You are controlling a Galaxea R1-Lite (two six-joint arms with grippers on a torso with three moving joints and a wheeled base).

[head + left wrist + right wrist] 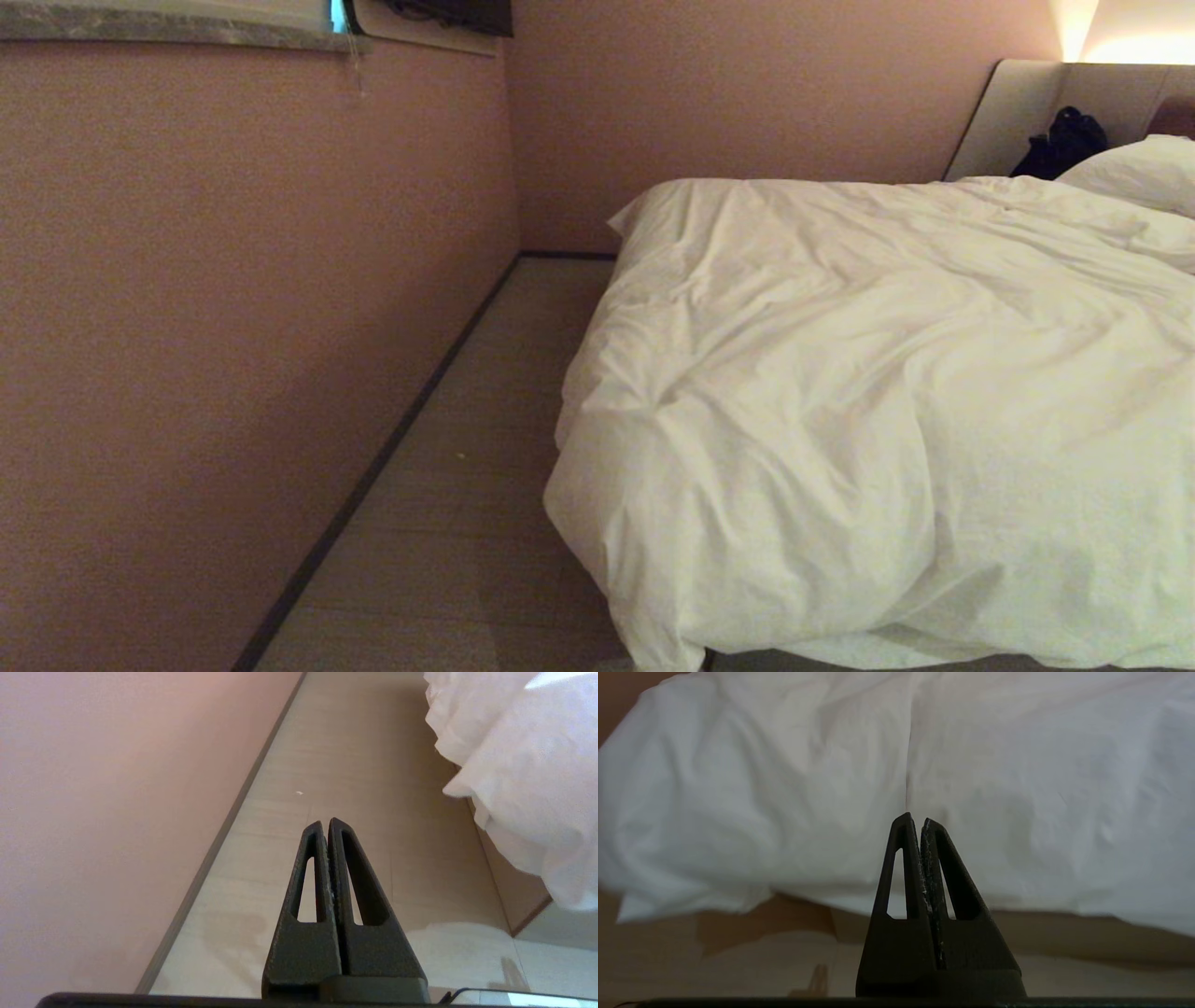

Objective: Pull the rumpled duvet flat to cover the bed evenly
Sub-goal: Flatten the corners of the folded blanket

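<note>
The puffy white duvet [868,392] lies rumpled over the bed, bunched at the near left corner and hanging down over the foot edge. The bed's padded headboard [1013,117] shows at the far right. Neither arm appears in the head view. My left gripper [325,823] is shut and empty, hanging over the floor beside the bed, with the duvet's hanging corner [523,779] off to one side. My right gripper [915,821] is shut and empty too, facing the overhanging duvet [784,788] without touching it; the bed's base [1087,933] shows as a brown strip under the cloth.
A pink wall [233,327] runs along the left, leaving a narrow strip of pale floor [467,485] between it and the bed. A white pillow [1139,173] and a black bag [1060,145] lie by the headboard.
</note>
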